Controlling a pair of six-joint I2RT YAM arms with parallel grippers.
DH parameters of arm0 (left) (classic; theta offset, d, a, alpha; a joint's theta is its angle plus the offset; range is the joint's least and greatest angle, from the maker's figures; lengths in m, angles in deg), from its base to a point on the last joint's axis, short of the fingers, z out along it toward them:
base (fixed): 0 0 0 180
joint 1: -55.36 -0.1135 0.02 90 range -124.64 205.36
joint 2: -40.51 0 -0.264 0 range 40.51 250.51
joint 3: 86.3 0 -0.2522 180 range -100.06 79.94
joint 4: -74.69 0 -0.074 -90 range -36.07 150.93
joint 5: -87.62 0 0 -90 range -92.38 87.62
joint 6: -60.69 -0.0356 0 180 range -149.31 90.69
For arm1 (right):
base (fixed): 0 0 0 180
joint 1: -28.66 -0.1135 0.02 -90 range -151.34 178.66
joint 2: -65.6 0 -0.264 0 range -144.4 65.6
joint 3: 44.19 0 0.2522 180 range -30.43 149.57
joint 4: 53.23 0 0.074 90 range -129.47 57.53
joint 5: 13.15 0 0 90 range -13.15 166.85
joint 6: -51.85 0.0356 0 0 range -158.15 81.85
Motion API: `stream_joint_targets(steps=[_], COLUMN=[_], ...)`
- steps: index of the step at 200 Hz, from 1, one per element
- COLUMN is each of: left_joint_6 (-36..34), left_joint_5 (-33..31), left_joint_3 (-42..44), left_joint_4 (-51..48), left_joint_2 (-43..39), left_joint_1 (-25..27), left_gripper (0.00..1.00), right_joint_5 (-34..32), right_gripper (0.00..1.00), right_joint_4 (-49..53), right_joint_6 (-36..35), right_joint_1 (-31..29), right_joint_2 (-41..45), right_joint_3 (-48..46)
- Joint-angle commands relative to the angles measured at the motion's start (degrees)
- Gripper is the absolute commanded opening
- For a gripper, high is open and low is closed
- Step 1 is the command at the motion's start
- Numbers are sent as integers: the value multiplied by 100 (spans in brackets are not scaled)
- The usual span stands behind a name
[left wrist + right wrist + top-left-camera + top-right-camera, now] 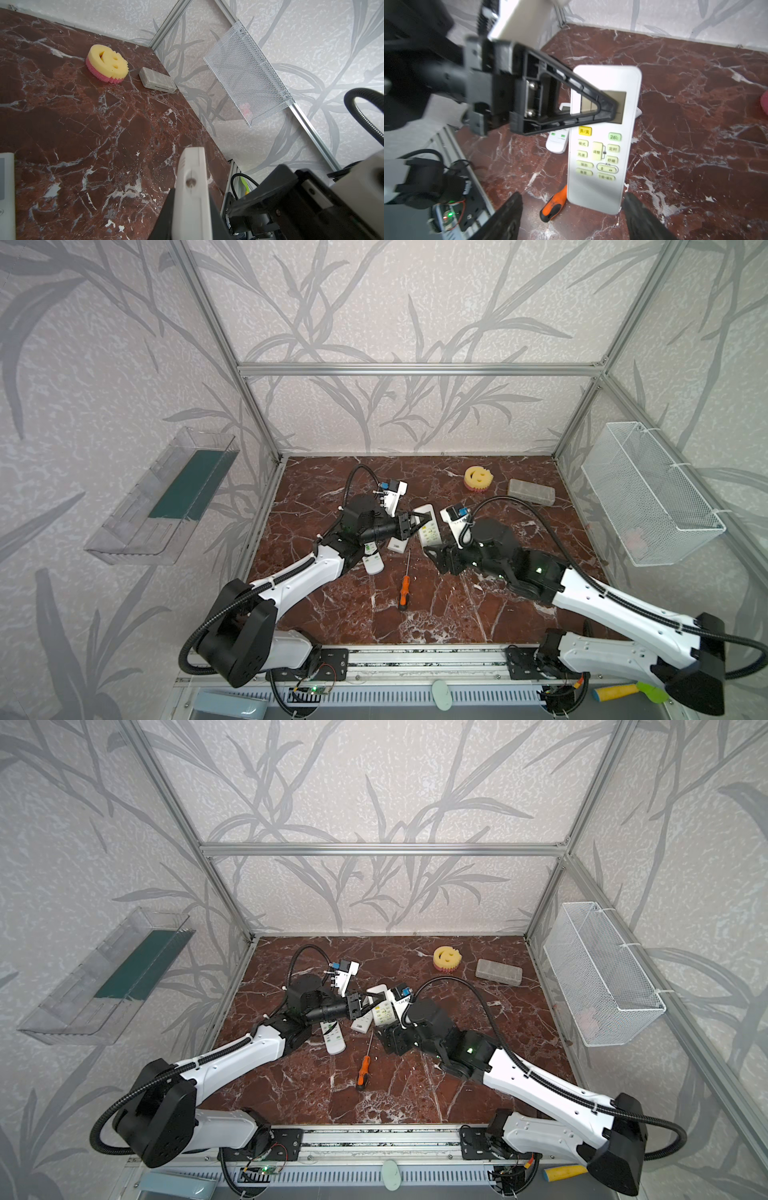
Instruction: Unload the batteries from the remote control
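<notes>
Left gripper [607,108] is clenched across the white remote control [602,158] at its display, apparently holding it raised off the counter [695,135], button face towards the right wrist camera. Right gripper [573,199] stands released, jaws wide on either side of the remote's lower end, touching nothing that shows. No batteries in sight anywhere, and the remote's back is hidden. So it looks like the unloading proper is not yet done: cover and cells all remain. The screwdriver [404,591] lies untouched nearby.
</notes>
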State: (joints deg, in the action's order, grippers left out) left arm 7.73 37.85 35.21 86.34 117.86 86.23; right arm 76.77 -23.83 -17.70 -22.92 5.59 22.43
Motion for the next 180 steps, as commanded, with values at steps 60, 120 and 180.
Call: stream_joint_targets(steps=[60,120,180], left_joint_6=[-478,493,912], left_joint_5=[1382,1859,2071], left_joint_3=[-508,-580,-691], left_joint_4=[1234,2654,3070], left_joint_2=[-464,-378,-91], left_joint_1=[-75,-73,-79], left_gripper=[0,0,0], right_joint_5=[3412,4056,4298], right_gripper=[77,74,46], right_joint_4=[-635,-1395,-2271], right_joint_6=[322,614,935], right_joint_1=[1681,1729,1725], right_joint_2=[775,584,358], right_joint_3=[-239,-637,-804])
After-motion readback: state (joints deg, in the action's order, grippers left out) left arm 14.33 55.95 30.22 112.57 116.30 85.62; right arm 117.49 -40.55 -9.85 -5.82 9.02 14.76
